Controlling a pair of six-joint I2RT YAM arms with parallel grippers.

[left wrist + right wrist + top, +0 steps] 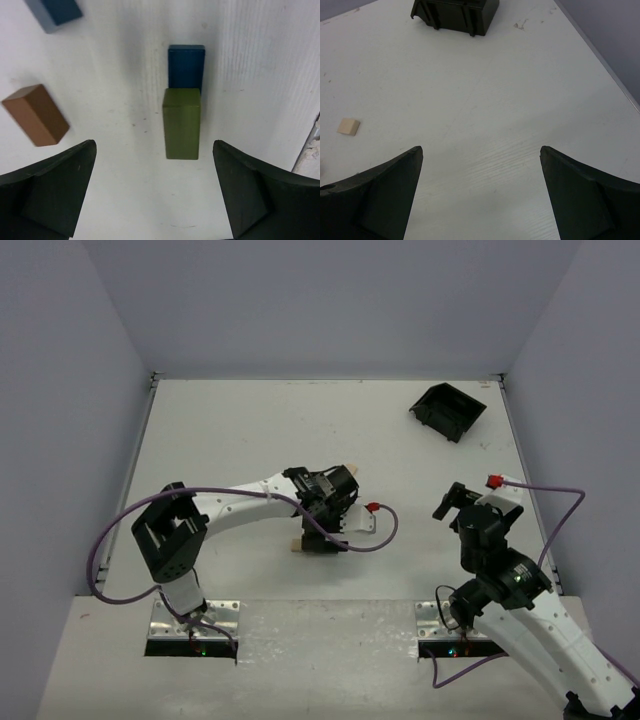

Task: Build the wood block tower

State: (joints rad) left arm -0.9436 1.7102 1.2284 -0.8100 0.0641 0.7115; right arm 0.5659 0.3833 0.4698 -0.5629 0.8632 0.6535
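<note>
In the left wrist view an olive green block [182,122] lies end to end against a dark blue block [186,66] on the white table. I cannot tell whether it rests on the blue one. A reddish brown block [36,115] lies to the left and a second blue block [55,12] at the top left. My left gripper [154,150] is open and empty just short of the green block; from above it [322,532] hides these blocks. A pale tan block [350,472] lies beyond it and shows in the right wrist view [348,126]. My right gripper [480,150] is open and empty over bare table.
A black plastic bin [448,410] sits at the back right and shows in the right wrist view [455,12]. Another small tan piece [296,545] lies just left of the left gripper. Grey walls close in the table on three sides.
</note>
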